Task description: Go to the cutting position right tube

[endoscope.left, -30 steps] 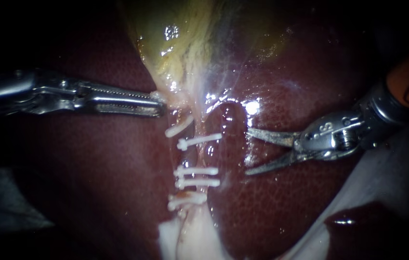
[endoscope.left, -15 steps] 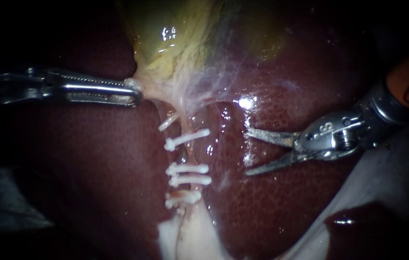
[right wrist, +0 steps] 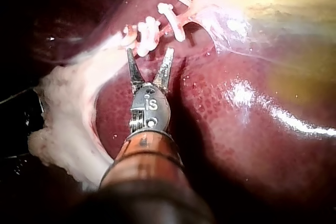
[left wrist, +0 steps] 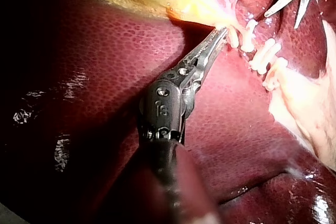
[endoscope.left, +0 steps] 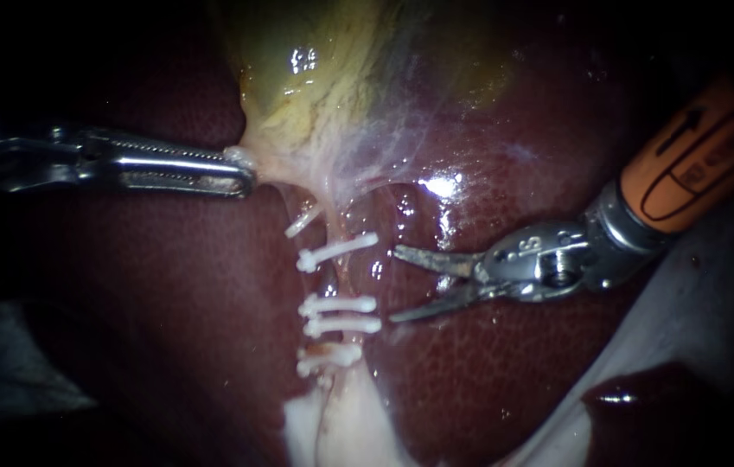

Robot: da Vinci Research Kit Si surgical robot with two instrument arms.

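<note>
Dark red liver (endoscope.left: pixel 168 329) fills the background, with the yellow-green gallbladder (endoscope.left: pixel 332 78) lying over it and narrowing to a pale neck. The left instrument (endoscope.left: pixel 241 177) has its end effector pinching that neck and holding it out sideways. If the pull is too strong, I judge the thin membrane there could tear. The right instrument (endoscope.left: pixel 392 284) comes in over the liver with its two blades spread and nothing between them, their tips just short of the clipped strand. I take that strand to be the right tube (endoscope.left: pixel 341 278), though where it parts from its neighbour is hard to see. It runs down from the neck between the white clips (endoscope.left: pixel 338 251). One clip sits above a bare stretch and a close pair sits below it. That gap is narrow, so a blade could catch a clip or cut too near one. The lower blade also rides close to the wet liver and could nick it. Pale fatty tissue (endoscope.left: pixel 341 432) lies below the clips, out of the way.
</note>
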